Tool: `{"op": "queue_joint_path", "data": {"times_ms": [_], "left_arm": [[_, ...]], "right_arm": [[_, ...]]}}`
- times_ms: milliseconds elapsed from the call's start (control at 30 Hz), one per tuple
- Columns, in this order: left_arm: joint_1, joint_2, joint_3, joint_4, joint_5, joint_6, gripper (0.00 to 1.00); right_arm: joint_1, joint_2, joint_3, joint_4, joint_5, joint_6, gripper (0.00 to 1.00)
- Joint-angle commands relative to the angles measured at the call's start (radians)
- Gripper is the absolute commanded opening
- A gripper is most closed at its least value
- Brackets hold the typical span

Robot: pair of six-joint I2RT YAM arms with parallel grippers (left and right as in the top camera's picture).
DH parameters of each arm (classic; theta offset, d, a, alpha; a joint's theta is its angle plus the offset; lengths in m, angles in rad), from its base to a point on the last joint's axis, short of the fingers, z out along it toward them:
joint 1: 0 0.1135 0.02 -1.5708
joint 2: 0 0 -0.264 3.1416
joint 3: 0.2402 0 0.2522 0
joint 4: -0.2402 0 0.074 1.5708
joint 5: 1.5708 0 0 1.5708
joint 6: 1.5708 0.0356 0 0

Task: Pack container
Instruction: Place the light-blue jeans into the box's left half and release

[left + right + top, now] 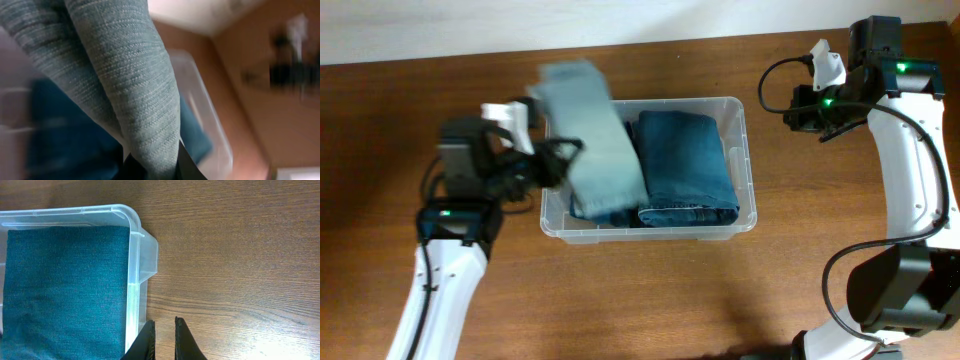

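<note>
Left pincer grasps pale jeans tilted over container's 9 o'clock side, right pincer clenched empty; early release could drape them over the rim.

Container sits mid-bench. One folded garment lies flat inside, filling its 3 o'clock half. 2nd garment slants over the 9 o'clock half w/ far end past the 11 o'clock rim, in the left tool. Right tool is at container's 2 o'clock, near but apart.
</note>
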Motion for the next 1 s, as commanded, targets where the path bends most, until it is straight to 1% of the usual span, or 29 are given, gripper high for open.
{"op": "queue_joint_path", "data": {"times_ms": [0, 67, 300, 433, 500, 633, 767, 967], "left_arm": [[-0.043, -0.011, 0.015, -0.022, 0.095, 0.309, 0.0], [-0.047, -0.011, 0.015, -0.029, 0.094, 0.335, 0.0], [-0.043, -0.011, 0.016, -0.006, 0.08, 0.337, 0.0], [-0.043, -0.011, 0.066, 0.008, 0.134, 0.325, 0.0], [-0.043, -0.011, 0.115, 0.01, 0.167, 0.283, 0.0], [-0.044, -0.011, 0.194, 0.009, 0.169, 0.192, 0.0], [-0.045, -0.01, 0.209, 0.007, 0.169, 0.12, 0.0], [-0.045, 0.067, 0.208, -0.061, 0.162, 0.113, 0.0]], "right_arm": [[0.002, 0.002, 0.004, -0.001, -0.002, -0.01, 0.09], [0.002, 0.002, 0.004, -0.001, -0.001, -0.01, 0.09], [0.002, 0.012, 0.004, -0.006, 0.014, -0.01, 0.09], [0.002, 0.013, 0.003, -0.005, 0.014, -0.01, 0.09], [0.002, 0.013, 0.003, -0.005, 0.014, -0.01, 0.09], [0.002, 0.013, 0.003, -0.005, 0.014, -0.01, 0.09], [0.002, 0.013, 0.003, -0.005, 0.014, -0.01, 0.09], [0.002, 0.013, 0.003, -0.005, 0.014, -0.01, 0.09]]}}
